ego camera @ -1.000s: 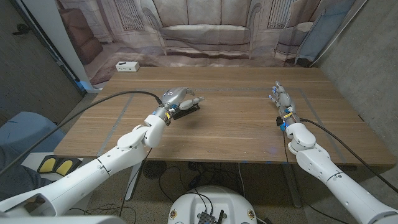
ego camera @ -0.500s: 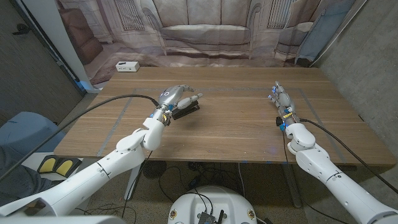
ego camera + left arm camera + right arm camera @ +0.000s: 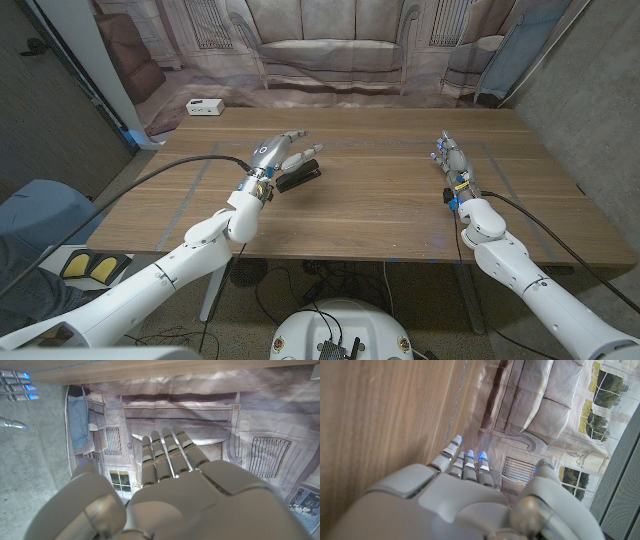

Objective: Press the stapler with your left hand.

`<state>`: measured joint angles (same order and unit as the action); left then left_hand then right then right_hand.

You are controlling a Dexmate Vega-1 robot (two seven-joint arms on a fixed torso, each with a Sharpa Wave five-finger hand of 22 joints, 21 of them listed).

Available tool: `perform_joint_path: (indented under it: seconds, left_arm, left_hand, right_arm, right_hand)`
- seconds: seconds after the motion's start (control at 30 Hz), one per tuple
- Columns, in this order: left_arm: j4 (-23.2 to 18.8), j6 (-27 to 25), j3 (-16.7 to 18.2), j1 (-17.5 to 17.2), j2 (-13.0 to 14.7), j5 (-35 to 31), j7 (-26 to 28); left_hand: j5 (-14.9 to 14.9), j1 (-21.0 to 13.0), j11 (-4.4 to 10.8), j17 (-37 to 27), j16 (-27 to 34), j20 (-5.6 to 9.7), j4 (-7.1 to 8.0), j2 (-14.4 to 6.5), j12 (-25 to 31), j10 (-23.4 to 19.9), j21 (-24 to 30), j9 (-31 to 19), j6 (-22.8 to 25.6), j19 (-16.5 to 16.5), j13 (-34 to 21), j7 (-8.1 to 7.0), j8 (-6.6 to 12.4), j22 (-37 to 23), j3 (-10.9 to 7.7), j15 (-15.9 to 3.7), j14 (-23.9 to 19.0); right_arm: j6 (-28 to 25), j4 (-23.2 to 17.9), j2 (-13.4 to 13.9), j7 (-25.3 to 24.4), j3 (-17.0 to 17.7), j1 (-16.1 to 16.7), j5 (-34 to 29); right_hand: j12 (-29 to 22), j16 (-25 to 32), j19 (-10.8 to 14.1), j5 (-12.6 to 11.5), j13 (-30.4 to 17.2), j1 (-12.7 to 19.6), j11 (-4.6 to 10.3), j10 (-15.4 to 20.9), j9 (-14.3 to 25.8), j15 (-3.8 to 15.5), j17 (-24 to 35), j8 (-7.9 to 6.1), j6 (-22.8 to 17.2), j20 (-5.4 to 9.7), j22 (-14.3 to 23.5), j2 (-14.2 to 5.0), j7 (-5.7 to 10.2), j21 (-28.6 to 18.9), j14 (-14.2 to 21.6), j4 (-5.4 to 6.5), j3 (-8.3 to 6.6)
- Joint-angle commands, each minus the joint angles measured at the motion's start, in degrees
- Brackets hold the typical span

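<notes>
A black stapler (image 3: 300, 178) lies on the wooden surface (image 3: 380, 215), left of its middle and pointing diagonally away from the robot, with its near end partly covered by the left hand (image 3: 276, 152). That hand hangs well above and beside the stapler, its fingers (image 3: 296, 138) stretched forward and spread, gripping nothing; no fingertip touches the stapler's top. The left wrist camera looks along the palm side of the same hand (image 3: 170, 485), fingers (image 3: 165, 452) straight and close together against the printed backdrop (image 3: 330, 50), while the stapler itself is out of its sight beneath the palm. Far across the surface, near its right side, the right hand (image 3: 452, 156) hangs in the air with fingers extended toward the far edge and holds nothing; it does not touch the wood. The right wrist camera shows this hand (image 3: 465, 495) from the palm side, its fingers (image 3: 465, 460) reaching out beside the wood grain, their tips lit blue. A dark cable (image 3: 150, 180) runs along the left forearm, and another cable trails off the right arm. A small white box (image 3: 205, 106) sits at the far left corner, its markings too small to read. The backdrop, printed with a sofa and windows, hangs behind the surface.
</notes>
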<state>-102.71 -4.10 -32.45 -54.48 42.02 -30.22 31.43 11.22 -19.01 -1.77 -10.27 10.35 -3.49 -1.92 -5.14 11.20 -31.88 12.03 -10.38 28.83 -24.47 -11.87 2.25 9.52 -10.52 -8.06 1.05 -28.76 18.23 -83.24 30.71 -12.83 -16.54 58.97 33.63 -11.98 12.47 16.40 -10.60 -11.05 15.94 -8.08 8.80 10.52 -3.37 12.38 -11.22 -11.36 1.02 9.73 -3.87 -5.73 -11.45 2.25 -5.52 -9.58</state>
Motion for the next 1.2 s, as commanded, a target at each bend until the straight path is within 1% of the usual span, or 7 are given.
perform_joint_path:
  seconds: [0.03, 0.5, 0.63, 0.77, 0.9, 1.07, 1.2]
  left_arm:
    - [2.21, 9.38, 2.89, -0.52, -0.68, 10.79, -2.68]
    - [4.42, 16.66, 5.81, -1.0, -1.94, 20.7, -7.63]
    - [4.93, 17.77, 6.43, -1.07, -2.23, 22.82, -9.02]
    - [6.17, 20.05, 6.98, -0.79, -2.63, 26.25, -11.35]
    - [6.94, 20.94, 7.44, -0.47, -2.87, 29.26, -13.77]
    - [9.47, 23.82, 7.59, 0.66, -3.5, 35.97, -19.5]
    - [9.64, 23.51, 7.9, 0.65, -3.94, 36.11, -19.17]
  left_hand:
    - [-0.2, 0.1, -0.45, -0.16, -0.15, -0.2, -0.27, 0.17, -0.17, 0.61, -0.37, -0.21, -0.27, 0.26, -0.07, 0.55, 0.45, -0.24, -0.13, 0.05, 0.61]
    - [-0.22, 0.42, -0.96, -0.18, -0.14, -0.34, -0.21, 0.21, -0.22, 1.64, -0.58, -0.2, -0.88, 1.06, -0.07, 1.3, 0.65, -0.24, 0.0, 0.83, 1.56]
    - [-0.24, 0.67, -1.1, -0.2, -0.12, -0.21, -0.15, 0.37, -0.12, 1.8, -0.88, -0.19, -1.16, 2.05, -0.08, 1.42, 0.7, -0.24, 0.16, 0.93, 1.95]
    - [-0.26, 0.94, -1.44, -0.21, -0.21, -0.22, -0.1, 0.57, -0.25, 2.61, -0.95, -0.18, -1.56, 2.57, -0.08, 1.59, 0.73, -0.24, 0.34, 1.18, 2.69]
    - [-0.26, 1.17, -1.55, -0.22, -0.25, -0.24, -0.06, 0.7, -0.27, 3.13, -1.06, -0.18, -2.16, 3.17, -0.07, 1.77, 0.65, -0.25, 0.48, 1.37, 3.32]
    - [-0.26, 1.51, -1.98, -0.23, -0.41, -0.24, 0.0, 0.91, -0.42, 4.4, -1.06, -0.17, -3.19, 3.78, -0.08, 1.92, 0.57, -0.25, 0.7, 1.77, 4.72]
    - [-0.26, 1.62, -2.31, -0.24, -0.37, -0.28, 0.01, 0.98, -0.44, 4.8, -1.06, -0.16, -3.55, 3.99, -0.08, 1.98, 0.56, -0.25, 0.78, 1.93, 5.02]
  right_arm:
    - [0.96, -0.14, -0.03, 0.16, 0.26, 0.62, -0.07]
    - [2.04, 0.26, 0.04, 0.91, 0.37, 0.97, -0.11]
    - [2.28, 0.29, 0.2, 1.3, 0.33, 0.98, -0.2]
    - [2.67, 0.31, 0.3, 1.55, 0.32, 0.98, -0.4]
    - [2.86, 0.13, 0.28, 1.5, 0.38, 1.04, -0.47]
    - [3.02, -0.47, 0.47, 1.39, 0.53, 1.36, -0.6]
    - [3.43, -0.59, 0.58, 1.32, 0.58, 1.5, -1.0]
  right_hand:
    - [0.07, -0.12, 0.34, 0.0, -0.27, 0.09, 0.05, 0.57, 0.19, -0.27, 0.08, 0.09, -0.25, 0.07, 0.2, -0.46, 0.22, -0.16, 0.48, -0.43, -0.08]
    - [0.01, 0.11, 1.0, 0.0, -0.27, 0.11, 0.21, 0.86, 0.2, -0.19, 0.09, 0.03, -0.42, 0.22, 0.19, -0.49, 0.41, -0.31, 1.2, -0.53, -0.05]
    - [-0.02, 0.11, 1.06, 0.0, -0.27, 0.1, 0.19, 0.97, 0.2, -0.19, 0.09, 0.01, -0.46, 0.27, 0.19, -0.49, 0.44, -0.3, 1.22, -0.55, -0.03]
    - [-0.02, 0.15, 1.21, -0.01, -0.27, 0.1, 0.19, 1.03, 0.2, -0.06, 0.09, 0.01, -0.49, 0.3, 0.19, -0.53, 0.44, -0.33, 1.36, -0.56, -0.03]
    - [-0.06, 0.17, 1.36, 0.0, -0.27, 0.1, 0.24, 1.15, 0.2, -0.02, 0.09, -0.02, -0.57, 0.41, 0.19, -0.5, 0.48, -0.36, 1.48, -0.59, -0.01]
    - [-0.09, 0.3, 1.82, -0.02, -0.26, 0.13, 0.32, 1.32, 0.2, 0.3, 0.08, -0.05, -0.69, 0.54, 0.18, -0.54, 0.62, -0.47, 1.91, -0.64, -0.02]
    - [-0.14, 0.34, 2.35, -0.02, -0.26, 0.15, 0.39, 1.53, 0.2, 0.22, 0.07, -0.09, -0.81, 0.56, 0.18, -0.54, 0.62, -0.62, 2.16, -0.68, -0.03]
